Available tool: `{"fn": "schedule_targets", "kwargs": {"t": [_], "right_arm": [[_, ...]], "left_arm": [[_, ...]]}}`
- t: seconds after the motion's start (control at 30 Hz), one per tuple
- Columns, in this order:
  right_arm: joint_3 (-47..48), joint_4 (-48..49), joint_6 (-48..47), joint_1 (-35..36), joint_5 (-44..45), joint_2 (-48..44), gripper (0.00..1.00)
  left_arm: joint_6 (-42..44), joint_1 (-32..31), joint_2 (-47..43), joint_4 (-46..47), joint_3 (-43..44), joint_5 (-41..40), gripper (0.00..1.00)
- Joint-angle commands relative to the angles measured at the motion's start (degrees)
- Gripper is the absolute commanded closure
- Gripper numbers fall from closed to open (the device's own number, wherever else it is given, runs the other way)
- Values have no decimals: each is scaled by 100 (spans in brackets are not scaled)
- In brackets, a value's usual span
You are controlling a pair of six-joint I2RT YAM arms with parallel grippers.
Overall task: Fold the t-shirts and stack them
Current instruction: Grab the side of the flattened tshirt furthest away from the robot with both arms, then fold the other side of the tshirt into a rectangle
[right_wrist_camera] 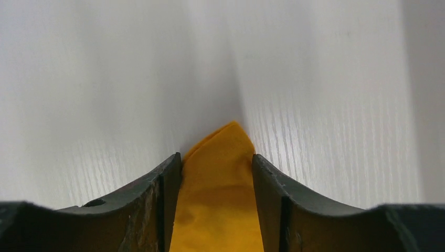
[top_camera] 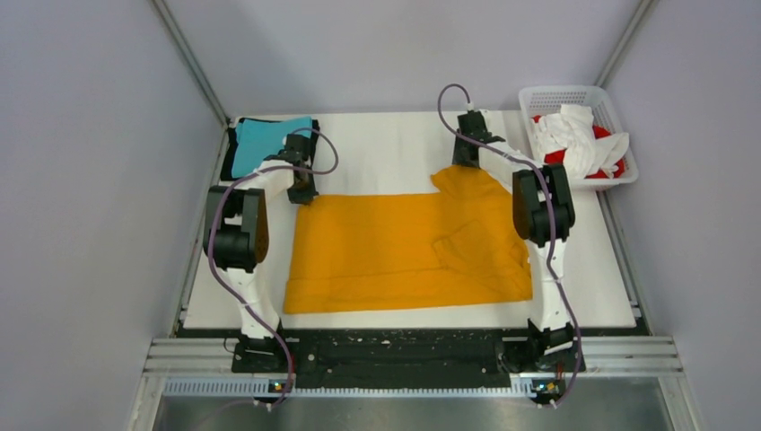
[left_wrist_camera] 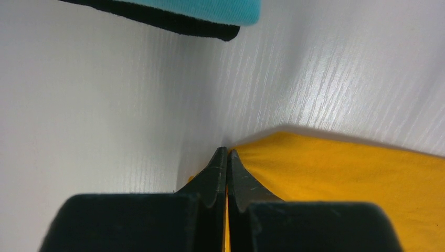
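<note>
1. Work is on the plain orange-yellow short-sleeved t-shirt [top_camera: 404, 251], which lies with its near side already folded in across the middle of the white wood-grain table [top_camera: 386, 144], its long side running left to right. I judge this to be the start of a fold, with the far edge being taken up
2. A folded teal t-shirt [top_camera: 265, 144] sits on a black t-shirt [top_camera: 231, 148] at the table's far left corner, just beyond the left gripper [top_camera: 302, 190]. A crumpled white t-shirt [top_camera: 570, 135] and a red one [top_camera: 615, 166] wait in the white plastic lattice basket [top_camera: 561, 92] at the far right, so much of the task is left
3. The left gripper sits at the orange-yellow shirt's far left corner. Its wrist view shows the two black fingers pressed together with a sliver of orange cloth between them, so it looks clamped on that corner
4. The right gripper [top_camera: 467, 153] is at the shirt's far right part, where the cloth bulges away from the bases. Its fingers stand apart with a pointed tongue of cloth filling the gap. They do not look closed down on it, though I cannot tell whether they touch its sides
5. Both arms reach away from their bases along the shirt's two short sides, with elbows raised and wrists tipped down to the table
6. The next move likely calls for the right fingers to pinch their cloth, then for both arms to lift together and carry the far edge toward the near edge at an even height, so the fold lands square
</note>
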Motion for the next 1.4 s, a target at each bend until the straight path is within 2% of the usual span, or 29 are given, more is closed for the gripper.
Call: {"fn": "schedule_targets", "kwargs": {"t": [0.0, 0.1, 0.23, 0.4, 0.57, 0.9, 1.07, 1.37], "right_arm": [[-340, 127, 23, 45, 103, -333, 56], [-325, 219, 17, 81, 7, -381, 78], [-312, 361, -91, 164, -51, -611, 100], [-927, 555, -278, 292, -234, -1474, 100], [-2192, 689, -162, 354, -691, -2705, 100], [-3895, 122, -70, 547, -1199, -4860, 100], [-4370, -300, 35, 591, -1534, -5716, 100], [-4739, -1255, -7, 586, -1722, -6619, 100]], "left_arm": [[-25, 44, -317, 164, -108, 40, 100], [58, 46, -309, 137, -37, 151, 100], [111, 29, -417, 158, -52, 270, 100], [103, -33, -758, 402, -389, 346, 100], [-20, -111, -1334, 804, -1095, 278, 100], [-277, -435, -2438, 1264, -2226, 35, 100], [-465, -732, -2929, 1208, -2645, -680, 100], [-965, -850, -3986, 1272, -3557, -1219, 100]]}}
